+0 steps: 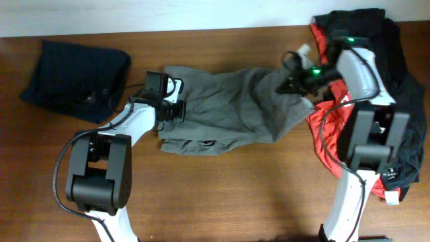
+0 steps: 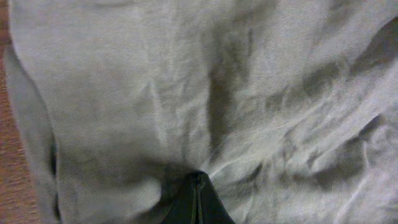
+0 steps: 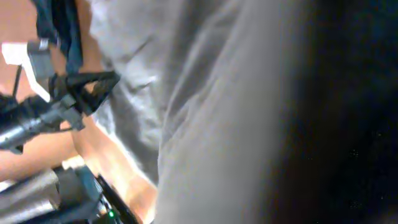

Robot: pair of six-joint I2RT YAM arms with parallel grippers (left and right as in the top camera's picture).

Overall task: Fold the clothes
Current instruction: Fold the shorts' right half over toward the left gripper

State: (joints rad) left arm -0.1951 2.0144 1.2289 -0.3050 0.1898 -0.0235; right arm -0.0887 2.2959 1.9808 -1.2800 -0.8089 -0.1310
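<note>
The grey-olive shorts (image 1: 235, 107) lie spread across the middle of the wooden table. My left gripper (image 1: 173, 109) is at their left end. In the left wrist view its fingers (image 2: 198, 180) are pressed together, and the shorts (image 2: 205, 87) pucker at the tips. My right gripper (image 1: 295, 82) is at the shorts' right end, where the fabric is bunched and raised off the table. In the right wrist view the shorts (image 3: 224, 124) hang right in front of the camera and hide the fingers. The left arm's gripper (image 3: 93, 87) shows beyond the cloth.
A dark navy garment (image 1: 74, 81) lies at the back left. A pile of red and black T-shirts (image 1: 383, 54) lies at the right, under and around the right arm. Bare wooden table (image 1: 235, 195) runs along the front.
</note>
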